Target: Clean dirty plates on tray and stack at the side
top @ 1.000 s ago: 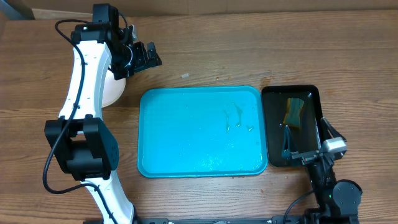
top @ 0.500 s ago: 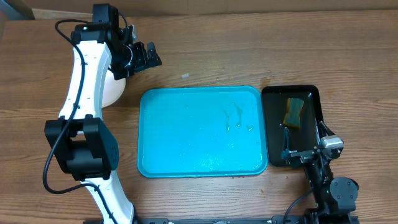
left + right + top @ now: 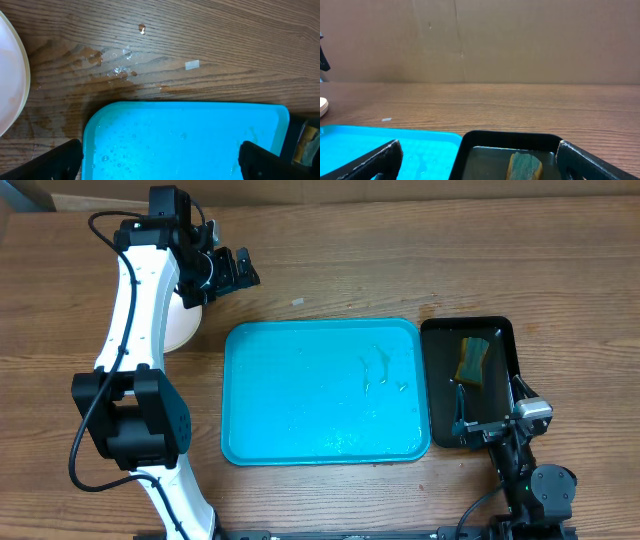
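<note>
Two grippers both stand with their fingers wide apart, clamped on nothing. Overhead, the left gripper (image 3: 236, 270) hangs over the table (image 3: 400, 260) near its far left corner, beyond the tray (image 3: 325, 390), at the end of a white arm that reaches up the left side. The plates (image 3: 183, 326) lie on the table left of the tray, apart from it and mostly hidden under that arm; only a white curved edge shows, so how many are stacked there cannot be told. From the left wrist, one white plate rim (image 3: 11, 85) cuts the left edge of the view, with the tray's far rim (image 3: 185, 107) below and its blue floor speckled with droplets. Between plate and tray the wood carries a wet patch (image 3: 117, 72) with small orange flecks, and a little white scrap (image 3: 192, 64) lies further right. The left gripper's fingers (image 3: 55, 160) sit dark at the bottom corners of that view. The right gripper (image 3: 488, 400) hovers well above the near end of the black tray (image 3: 500, 330), which sits just right of the blue tray. A sponge (image 3: 474, 360), green on top and yellow beneath, rests in the black tray's far half. From the right wrist the sponge (image 3: 525, 167) lies ahead between the spread fingers (image 3: 375, 160), the blue tray (image 3: 420, 145) to the left, and brown cardboard (image 3: 480, 40) stands behind the table.
</note>
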You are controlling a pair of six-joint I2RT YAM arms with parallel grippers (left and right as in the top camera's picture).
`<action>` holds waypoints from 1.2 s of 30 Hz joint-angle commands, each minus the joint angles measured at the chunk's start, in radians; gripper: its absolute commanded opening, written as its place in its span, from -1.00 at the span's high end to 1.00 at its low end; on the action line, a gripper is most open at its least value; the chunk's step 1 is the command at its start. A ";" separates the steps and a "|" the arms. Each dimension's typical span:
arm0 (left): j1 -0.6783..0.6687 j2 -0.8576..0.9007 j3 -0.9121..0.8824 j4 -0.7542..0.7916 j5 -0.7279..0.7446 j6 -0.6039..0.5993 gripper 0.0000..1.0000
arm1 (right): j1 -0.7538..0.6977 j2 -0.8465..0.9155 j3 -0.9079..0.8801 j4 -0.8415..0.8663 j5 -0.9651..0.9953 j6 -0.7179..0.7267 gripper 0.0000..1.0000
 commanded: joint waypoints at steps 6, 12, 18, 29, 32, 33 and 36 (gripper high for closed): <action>-0.005 -0.027 0.026 0.001 -0.008 0.019 -1.00 | -0.007 -0.011 -0.010 0.005 0.014 0.006 -1.00; -0.032 -0.218 0.026 0.001 -0.011 0.019 -1.00 | -0.007 -0.011 -0.010 0.005 0.014 0.006 -1.00; -0.040 -0.517 0.026 0.001 -0.011 0.019 -1.00 | -0.007 -0.011 -0.010 0.005 0.014 0.006 -1.00; -0.040 -1.090 -0.183 -0.051 -0.222 0.019 -1.00 | -0.007 -0.011 -0.010 0.005 0.014 0.006 -1.00; -0.040 -1.254 -0.346 -0.048 -0.266 0.019 -1.00 | -0.007 -0.011 -0.010 0.005 0.014 0.006 -1.00; -0.040 -1.303 -0.399 -0.044 -0.266 0.018 -1.00 | -0.007 -0.011 -0.010 0.005 0.014 0.006 -1.00; -0.040 -1.467 -0.589 -0.016 -0.266 0.014 -1.00 | -0.007 -0.011 -0.010 0.005 0.014 0.006 -1.00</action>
